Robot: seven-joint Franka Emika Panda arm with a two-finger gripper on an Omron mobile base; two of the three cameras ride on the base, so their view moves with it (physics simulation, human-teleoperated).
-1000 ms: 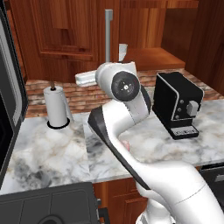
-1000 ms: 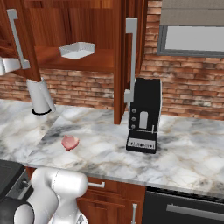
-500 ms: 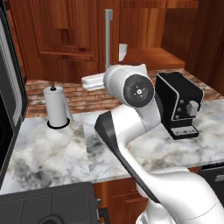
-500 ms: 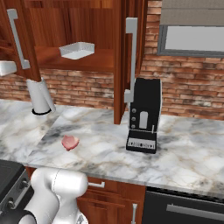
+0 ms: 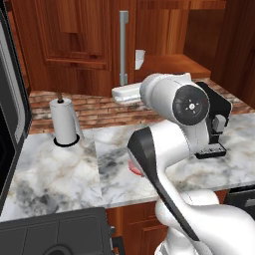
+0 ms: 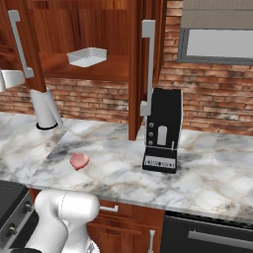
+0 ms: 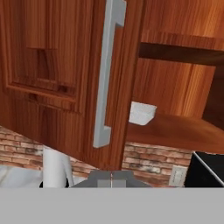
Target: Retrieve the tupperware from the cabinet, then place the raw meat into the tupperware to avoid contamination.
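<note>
STEP: retrieve tupperware | POSITION: on open cabinet shelf, so you must reach in | JAWS: gripper fingers together, empty, facing door handle | raw meat: waits on counter

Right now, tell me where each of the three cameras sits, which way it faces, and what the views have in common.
Left base view: behind the arm on its left, looking forward and down at the counter and paper-towel roll; the white arm hides most of the raw meat.
Right base view: behind on the right, facing the coffee machine and open cabinet; the arm's base is at lower left.
Hand view: on the hand, facing the cabinet door's handle; the shut gripper sits at the bottom.
All three share the tupperware on the shelf.
</note>
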